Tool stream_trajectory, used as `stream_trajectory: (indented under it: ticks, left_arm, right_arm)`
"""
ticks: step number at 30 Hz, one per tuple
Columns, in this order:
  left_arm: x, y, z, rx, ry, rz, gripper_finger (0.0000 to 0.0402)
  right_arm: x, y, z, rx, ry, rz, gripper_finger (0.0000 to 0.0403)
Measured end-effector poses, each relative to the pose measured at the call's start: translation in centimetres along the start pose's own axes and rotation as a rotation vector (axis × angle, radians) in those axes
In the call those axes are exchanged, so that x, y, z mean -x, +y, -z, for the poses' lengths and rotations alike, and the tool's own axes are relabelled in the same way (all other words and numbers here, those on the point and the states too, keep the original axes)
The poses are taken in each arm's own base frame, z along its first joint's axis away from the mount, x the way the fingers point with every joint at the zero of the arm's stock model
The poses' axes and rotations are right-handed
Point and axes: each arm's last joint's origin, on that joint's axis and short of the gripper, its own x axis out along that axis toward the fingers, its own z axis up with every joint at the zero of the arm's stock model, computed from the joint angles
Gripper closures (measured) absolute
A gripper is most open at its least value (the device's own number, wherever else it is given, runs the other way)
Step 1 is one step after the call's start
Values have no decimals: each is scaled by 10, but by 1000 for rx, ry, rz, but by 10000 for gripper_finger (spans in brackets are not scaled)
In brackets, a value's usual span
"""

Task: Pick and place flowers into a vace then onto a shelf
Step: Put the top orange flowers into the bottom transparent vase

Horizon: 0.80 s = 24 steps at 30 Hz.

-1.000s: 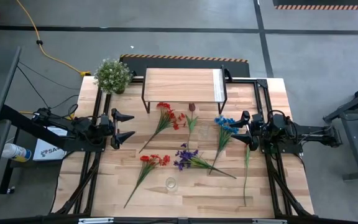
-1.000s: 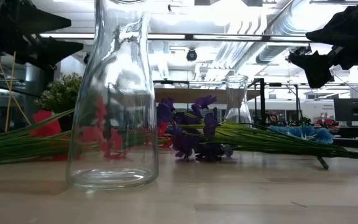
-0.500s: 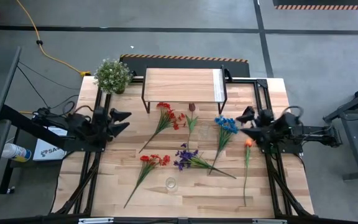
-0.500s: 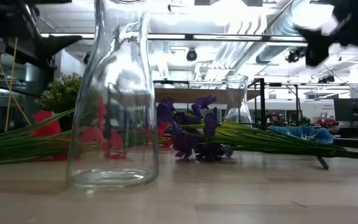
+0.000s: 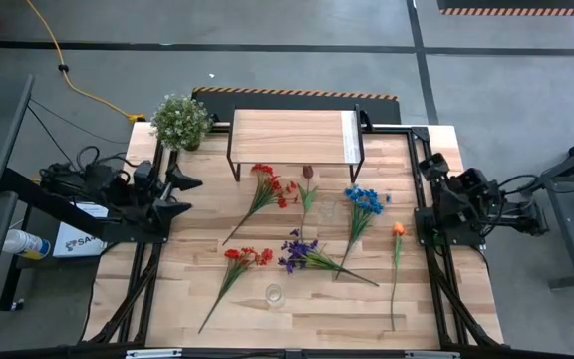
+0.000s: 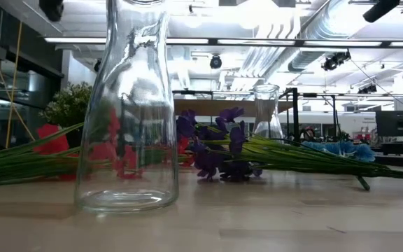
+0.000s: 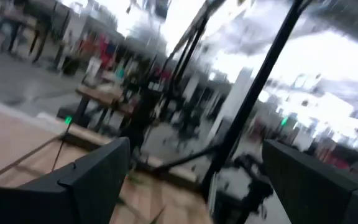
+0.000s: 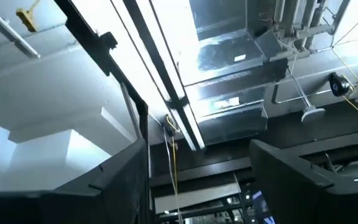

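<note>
Several thin-stemmed flowers lie flat on the table: a red spray (image 5: 267, 185), a maroon bloom (image 5: 307, 172), a blue one (image 5: 361, 199), an orange one (image 5: 398, 228), a purple one (image 5: 297, 251) and a second red one (image 5: 248, 256). One clear glass vase (image 5: 274, 294) stands upright near the near edge and fills the low view (image 6: 127, 105). A second vase (image 6: 266, 112) stands among the flowers. The shelf (image 5: 297, 137) stands at the far edge. My left gripper (image 5: 183, 194) is open at the left edge. My right gripper (image 8: 197, 180) is open at the right edge and points up at the ceiling.
A bushy potted plant (image 5: 180, 121) stands at the far left corner beside the shelf. Black frame rails run along both side edges of the table (image 5: 167, 299). Bare wood shows along the near edge on either side of the vase.
Both arms have drawn back from the flowers toward their own table edges. The right gripper has risen and tipped upward, uncovering the orange bloom. The left gripper has moved toward the left edge and up. No flower or vase has moved.
</note>
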Motion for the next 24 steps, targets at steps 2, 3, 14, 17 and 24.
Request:
stream_trajectory:
  ticks: [2,3,14,17,24]
  left_arm:
    - [-11,-9,-14,-23,71,-29,5]
    - [-17,-14,-21,-34,106,-43,5]
    - [-76,-56,-80,-98,382,-159,5]
    - [-93,-63,-81,-100,425,-140,5]
    - [-121,-67,-63,-195,562,-85,5]
  right_arm:
    - [-2,1,-4,7,-18,-6,132]
    - [-3,2,-6,10,-26,-8,131]
    - [-20,2,-32,200,-92,217,130]
    - [-30,2,-39,244,-45,270,131]
    - [-68,4,-57,282,113,302,132]
